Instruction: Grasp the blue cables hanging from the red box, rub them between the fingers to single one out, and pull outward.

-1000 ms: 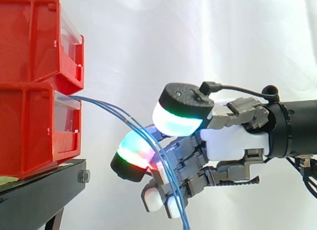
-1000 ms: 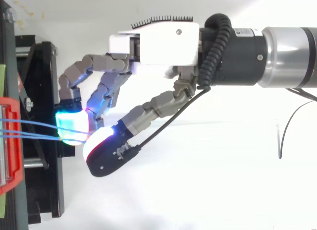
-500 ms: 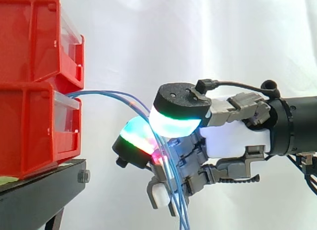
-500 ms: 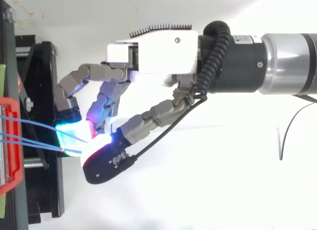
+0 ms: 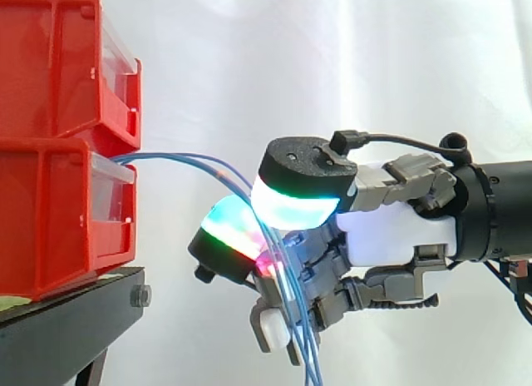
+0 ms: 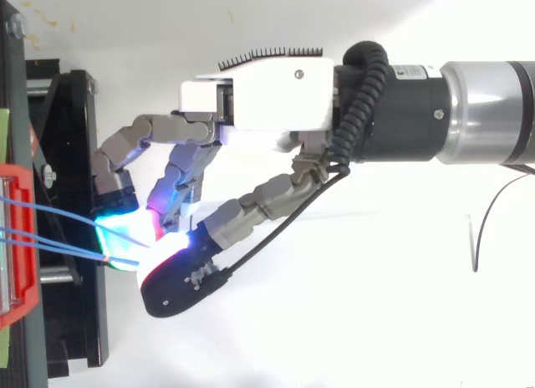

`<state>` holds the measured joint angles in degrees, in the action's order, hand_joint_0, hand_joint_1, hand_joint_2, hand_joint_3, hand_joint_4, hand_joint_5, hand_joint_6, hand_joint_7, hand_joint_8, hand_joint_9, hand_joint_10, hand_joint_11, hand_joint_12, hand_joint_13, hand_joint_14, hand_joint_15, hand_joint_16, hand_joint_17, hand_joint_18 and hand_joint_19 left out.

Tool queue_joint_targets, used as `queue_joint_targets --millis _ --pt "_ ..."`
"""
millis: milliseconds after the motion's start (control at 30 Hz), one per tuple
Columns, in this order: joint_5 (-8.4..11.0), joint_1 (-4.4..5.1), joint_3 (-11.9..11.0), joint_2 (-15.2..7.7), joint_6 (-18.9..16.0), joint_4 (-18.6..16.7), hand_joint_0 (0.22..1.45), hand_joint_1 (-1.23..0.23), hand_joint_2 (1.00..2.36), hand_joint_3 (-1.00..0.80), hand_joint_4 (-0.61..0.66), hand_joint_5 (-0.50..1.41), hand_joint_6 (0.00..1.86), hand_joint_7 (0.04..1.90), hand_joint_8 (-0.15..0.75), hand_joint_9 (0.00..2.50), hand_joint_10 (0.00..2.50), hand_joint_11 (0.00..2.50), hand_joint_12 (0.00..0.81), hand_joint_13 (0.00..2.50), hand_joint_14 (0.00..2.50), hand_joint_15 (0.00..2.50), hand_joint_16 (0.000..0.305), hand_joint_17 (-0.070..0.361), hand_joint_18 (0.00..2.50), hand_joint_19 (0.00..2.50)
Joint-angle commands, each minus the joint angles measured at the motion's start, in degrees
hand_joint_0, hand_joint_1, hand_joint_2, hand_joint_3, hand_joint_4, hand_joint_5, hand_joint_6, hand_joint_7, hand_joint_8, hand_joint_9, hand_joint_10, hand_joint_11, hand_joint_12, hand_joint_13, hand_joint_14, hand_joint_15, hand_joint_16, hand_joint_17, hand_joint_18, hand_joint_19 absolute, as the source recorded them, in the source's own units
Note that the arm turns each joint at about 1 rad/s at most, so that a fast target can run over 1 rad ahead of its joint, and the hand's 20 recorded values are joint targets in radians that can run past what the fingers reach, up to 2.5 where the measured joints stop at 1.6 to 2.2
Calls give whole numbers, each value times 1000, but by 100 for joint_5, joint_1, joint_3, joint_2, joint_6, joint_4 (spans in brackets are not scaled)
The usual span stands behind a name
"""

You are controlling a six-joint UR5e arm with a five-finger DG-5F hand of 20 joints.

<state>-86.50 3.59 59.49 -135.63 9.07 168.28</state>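
Hanging out of the lower red box (image 5: pixel 50 211), the blue cables (image 5: pixel 170 156) are thin, smooth strands. They leave over the top of its clear plastic front (image 5: pixel 112 190), arch level for a stretch, then bend down into the hand (image 5: pixel 399 236). The box is glossy moulded plastic with ribbed walls. A second red bin (image 5: pixel 50 70) of the same make sits stacked on it, and both rest on a matte black stand (image 5: pixel 71 324) before a softly folded white curtain (image 5: pixel 349 61).

What lies inside either bin is hard to make out through the clear fronts, and the view's left edge cuts both off.

The hand is closed on the cables. Its curled fingers and thumb meet, and the thick rounded pads (image 5: pixel 295 205), black-backed and glowing white, cyan, green and red, pinch the strands between them. In the top view three strands (image 6: pixel 50 242) run from the box to where the pads meet. The pinch itself is hidden by the pads, so how many strands it holds cannot be told. Below the hand the cables fall past the lower fingers and are cut off by the bottom edge.
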Motion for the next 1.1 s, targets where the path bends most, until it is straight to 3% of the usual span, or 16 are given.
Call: queue_joint_targets --millis 0,133,200,367,500,800,1067 --pt "-8 1 -16 37 -11 21 666 -858 1012 -314 107 -174 901 1196 254 909 13 771 359 915 19 631 42 94 800 711" --pt "10 1 -25 125 -20 188 705 -908 1010 -350 171 -193 907 1168 248 864 9 761 356 897 19 625 42 95 803 691" --pt "10 -8 -25 248 15 496 725 -915 1010 -370 176 -197 907 1149 249 852 12 757 353 888 17 623 42 95 806 684" --pt "1 1 -25 362 -11 821 754 -917 1005 -436 182 -202 905 1121 241 828 12 754 351 886 19 619 42 95 806 668" --pt "1 1 -25 362 -20 838 762 -919 1000 -500 196 -202 904 1092 242 829 11 756 351 890 19 610 42 94 811 674" --pt "1 1 -25 362 -81 830 644 -901 1000 -500 221 -195 895 1102 248 855 9 770 355 891 19 626 42 95 808 689" --pt "10 1 -25 362 -134 838 564 -755 1000 -500 234 -154 856 1148 266 923 12 763 366 910 18 635 43 98 800 729"
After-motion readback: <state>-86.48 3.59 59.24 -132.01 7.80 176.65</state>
